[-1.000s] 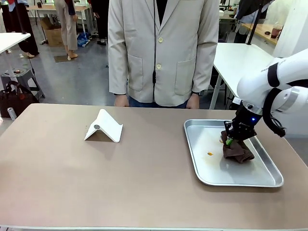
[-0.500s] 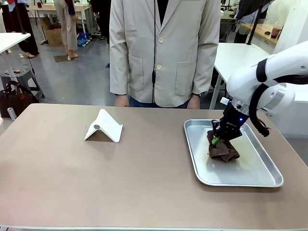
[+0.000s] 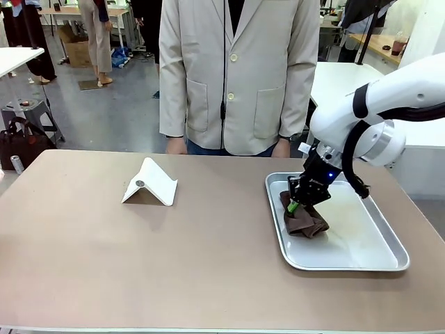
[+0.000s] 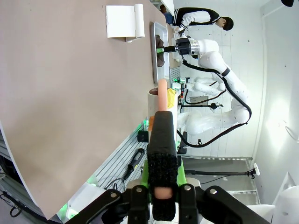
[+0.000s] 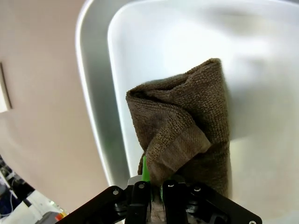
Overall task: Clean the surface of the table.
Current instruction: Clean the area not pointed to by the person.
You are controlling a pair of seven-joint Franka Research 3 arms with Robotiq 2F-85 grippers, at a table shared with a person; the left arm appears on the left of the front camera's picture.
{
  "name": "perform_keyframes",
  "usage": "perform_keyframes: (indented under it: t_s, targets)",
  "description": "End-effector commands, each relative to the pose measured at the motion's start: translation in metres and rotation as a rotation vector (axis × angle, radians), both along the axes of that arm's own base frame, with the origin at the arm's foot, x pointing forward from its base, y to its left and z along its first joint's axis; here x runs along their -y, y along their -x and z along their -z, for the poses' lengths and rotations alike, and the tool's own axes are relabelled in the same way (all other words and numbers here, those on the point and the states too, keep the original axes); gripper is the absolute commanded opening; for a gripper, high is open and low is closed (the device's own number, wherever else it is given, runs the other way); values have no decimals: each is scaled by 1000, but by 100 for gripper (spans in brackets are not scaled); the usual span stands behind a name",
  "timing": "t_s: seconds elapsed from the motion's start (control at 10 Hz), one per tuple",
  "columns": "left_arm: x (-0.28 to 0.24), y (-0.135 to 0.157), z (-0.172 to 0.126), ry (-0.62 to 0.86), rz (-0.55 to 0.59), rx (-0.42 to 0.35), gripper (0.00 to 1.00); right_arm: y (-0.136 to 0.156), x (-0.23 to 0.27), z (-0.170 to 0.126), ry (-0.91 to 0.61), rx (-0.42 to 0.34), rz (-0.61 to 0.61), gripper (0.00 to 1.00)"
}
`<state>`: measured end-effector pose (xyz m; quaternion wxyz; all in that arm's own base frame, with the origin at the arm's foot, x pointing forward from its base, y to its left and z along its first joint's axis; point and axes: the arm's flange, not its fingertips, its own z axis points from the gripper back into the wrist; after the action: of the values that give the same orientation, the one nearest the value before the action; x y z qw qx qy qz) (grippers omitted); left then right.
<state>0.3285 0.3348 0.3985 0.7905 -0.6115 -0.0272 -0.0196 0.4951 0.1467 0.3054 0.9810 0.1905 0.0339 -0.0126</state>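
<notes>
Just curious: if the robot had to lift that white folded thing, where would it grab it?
Probably the raised fold of the white folded stand, from above, closing across it: its two sloping sides meet there in a thin ridge, while the lower edges lie flat on the table.

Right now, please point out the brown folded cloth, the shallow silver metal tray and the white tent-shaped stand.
Brown folded cloth point(image 3: 307, 226), front view, on its lower fold.
Shallow silver metal tray point(image 3: 358, 233), front view, on its bare floor.
White tent-shaped stand point(image 3: 158, 182), front view, on its sloping face.
</notes>
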Motion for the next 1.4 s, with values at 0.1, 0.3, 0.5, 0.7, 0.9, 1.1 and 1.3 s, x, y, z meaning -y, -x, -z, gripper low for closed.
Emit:
perform_keyframes:
  t_s: [0.1,0.3,0.5,0.7,0.9,1.1,1.3]
  targets:
    - [1,0,-5,12,-19,-5,22,3,-10,1,-43,-3,-40,7]
    - [1,0,-5,12,-19,-5,22,-1,3,3,-8,-1,-4,7]
    - [1,0,-5,12,-19,-5,22,-6,31,3,7,-1,76,7]
    - [1,0,-5,12,-19,-5,22,-8,60,3,33,6,153,7]
    - [1,0,-5,12,-19,-5,22,-7,92,2,42,8,232,7]
    - [1,0,-5,12,-19,-5,22,-3,117,1,32,8,289,7]
    - [1,0,-5,12,-19,-5,22,4,140,-1,10,11,339,7]
